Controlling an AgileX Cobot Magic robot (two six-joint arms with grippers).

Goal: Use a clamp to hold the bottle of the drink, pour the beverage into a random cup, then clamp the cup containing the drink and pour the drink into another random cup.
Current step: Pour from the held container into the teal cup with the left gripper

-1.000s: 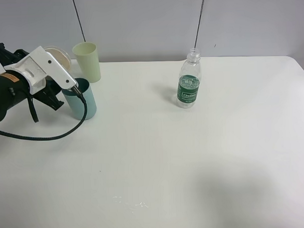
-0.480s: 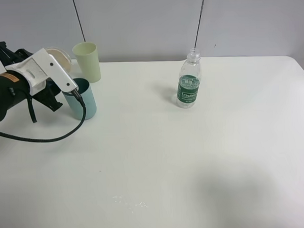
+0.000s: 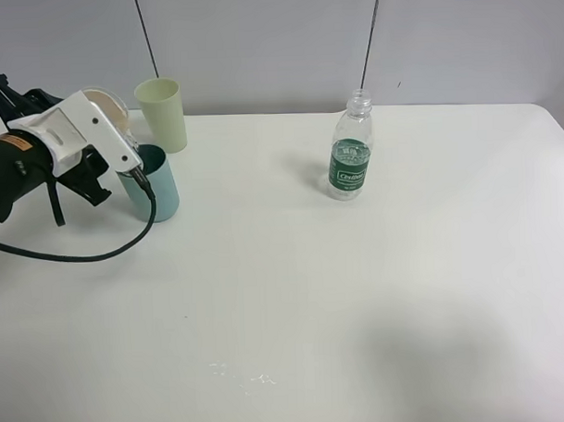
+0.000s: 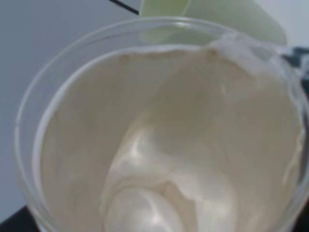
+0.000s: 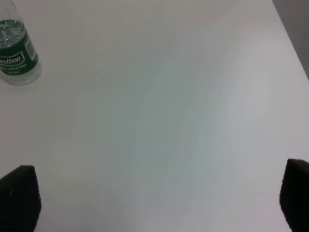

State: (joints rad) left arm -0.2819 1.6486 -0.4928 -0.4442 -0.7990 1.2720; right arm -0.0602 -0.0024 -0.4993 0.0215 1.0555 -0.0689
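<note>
Largely unseen, the left jaws clench the view-filling clear cup (image 4: 159, 135); right jaws gape, empty.

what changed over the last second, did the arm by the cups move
The left arm, with the clear plastic cup tipped at its end, has barely moved, still partly covering the light blue cup. Nothing was taken hold of or let go. The pale green cup, the clear green-labelled bottle and the white table stayed as they were.
</note>
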